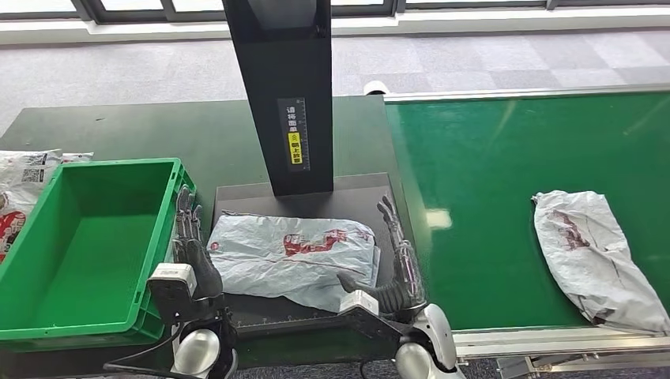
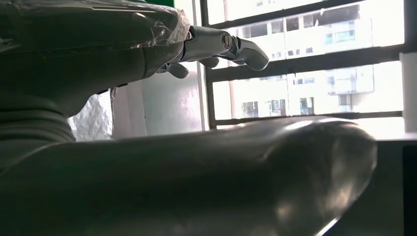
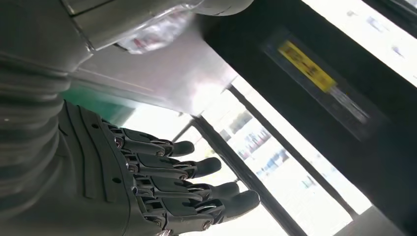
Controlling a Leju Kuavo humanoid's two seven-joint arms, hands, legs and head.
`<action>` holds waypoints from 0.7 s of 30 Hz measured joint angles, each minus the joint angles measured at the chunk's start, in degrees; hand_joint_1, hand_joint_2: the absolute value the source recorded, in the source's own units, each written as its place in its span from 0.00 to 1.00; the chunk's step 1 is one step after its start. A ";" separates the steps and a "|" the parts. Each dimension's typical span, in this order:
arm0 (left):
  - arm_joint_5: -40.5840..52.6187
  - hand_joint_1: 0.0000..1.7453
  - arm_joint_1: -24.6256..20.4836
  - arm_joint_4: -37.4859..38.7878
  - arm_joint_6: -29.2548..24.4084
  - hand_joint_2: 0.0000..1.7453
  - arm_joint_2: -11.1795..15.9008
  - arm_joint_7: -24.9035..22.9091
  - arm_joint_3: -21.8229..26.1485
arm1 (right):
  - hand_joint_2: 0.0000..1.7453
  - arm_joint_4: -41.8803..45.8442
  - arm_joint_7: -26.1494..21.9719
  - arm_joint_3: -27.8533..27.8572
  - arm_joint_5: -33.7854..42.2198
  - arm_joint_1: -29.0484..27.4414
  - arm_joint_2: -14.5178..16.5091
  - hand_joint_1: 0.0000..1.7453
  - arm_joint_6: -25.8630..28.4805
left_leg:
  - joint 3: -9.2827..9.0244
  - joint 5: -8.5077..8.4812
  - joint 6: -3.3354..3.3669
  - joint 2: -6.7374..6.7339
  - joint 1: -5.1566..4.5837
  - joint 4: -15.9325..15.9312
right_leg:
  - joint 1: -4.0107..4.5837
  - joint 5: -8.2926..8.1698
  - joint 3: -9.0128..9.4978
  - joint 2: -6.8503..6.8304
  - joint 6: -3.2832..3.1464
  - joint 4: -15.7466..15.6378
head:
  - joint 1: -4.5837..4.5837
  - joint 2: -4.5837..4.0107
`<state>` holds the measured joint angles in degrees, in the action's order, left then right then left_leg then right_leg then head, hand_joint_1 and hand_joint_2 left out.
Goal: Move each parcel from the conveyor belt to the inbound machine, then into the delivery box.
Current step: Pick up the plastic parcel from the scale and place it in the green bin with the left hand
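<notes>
— On the far left of the table [image 1: 213, 134], what do you have?

— You have a pile of bagged parcels [image 1: 24, 185] at the picture's edge, just beside the green delivery box [image 1: 87, 245]. The box's right wall stands close against your left hand [image 1: 192, 245], leaving that hand a narrow slot between box and machine.

— And the left hand itself?

— Its fingers are straight and apart, pointing away from you along the left edge of the grey parcel [image 1: 294, 257]. It grips nothing. Whether it touches the bag, you cannot tell from the head view; the left wrist view shows the thumb, part of the palm, several fingers and a scrap of crinkled bag [image 2: 93, 120] beyond.

— Where does that parcel lie?

— On the dark plate of the inbound machine [image 1: 316, 201], under its black column [image 1: 288, 87]. Its long axis runs left to right, across your view, the red print facing up. The column stands right behind it.

— The right hand?

— Your right hand [image 1: 395, 264] stands at the parcel's right end, fingers extended and spread, holding nothing. The right wrist view shows those fingers [image 3: 167, 169] clear of any object, and the column's yellow label [image 3: 307, 66], which the head view also shows.

— Further right?

— A second parcel [image 1: 596, 257] lies on the green conveyor belt [image 1: 490, 174], well apart, its long axis slanting towards the near right corner.
</notes>
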<state>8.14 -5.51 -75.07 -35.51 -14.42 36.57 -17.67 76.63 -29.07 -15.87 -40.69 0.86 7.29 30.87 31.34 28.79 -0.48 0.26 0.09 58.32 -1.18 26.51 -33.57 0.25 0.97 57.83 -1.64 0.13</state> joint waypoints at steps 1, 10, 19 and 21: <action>0.45 0.00 -0.04 0.14 0.84 0.00 0.01 0.42 -0.01 | 1.00 1.48 -2.22 -0.01 1.23 -0.51 0.09 0.00 1.23 | 0.00 0.00 0.00 0.00 0.00 0.00 | 0.00 0.00 0.00 0.00 0.00 0.00 | 0.00 0.00; 1.92 0.00 -0.64 1.23 2.14 0.00 0.02 1.78 -0.01 | 1.00 9.35 -5.37 -0.07 3.30 -3.03 0.33 0.00 3.38 | 0.00 0.01 -0.01 -0.03 0.00 -0.01 | 0.00 0.00 0.00 0.02 0.00 0.00 | 0.00 0.00; 6.57 0.00 -1.06 1.68 2.31 0.00 0.07 1.67 -0.02 | 1.00 12.12 -9.46 -0.92 7.06 -4.03 0.32 0.00 7.13 | 0.00 0.00 -0.01 -0.01 0.00 0.00 | 0.00 0.00 0.01 0.01 0.00 0.00 | 0.00 0.00; 10.76 0.00 -1.85 2.58 3.32 0.50 0.25 0.05 -0.19 | 1.00 14.44 -10.72 -2.28 8.01 -4.66 0.31 0.00 8.51 | 0.01 0.01 -0.01 -0.01 0.00 -0.01 | 0.00 0.01 0.00 0.01 0.00 0.00 | 0.00 0.00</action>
<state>18.89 -7.36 -72.49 -32.19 -14.17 36.61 -17.86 91.07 -39.79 -18.14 -32.69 -3.80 7.61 39.37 31.35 28.80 -0.49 0.25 0.10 58.32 -1.18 26.52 -33.57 0.26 0.97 57.83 -1.64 0.13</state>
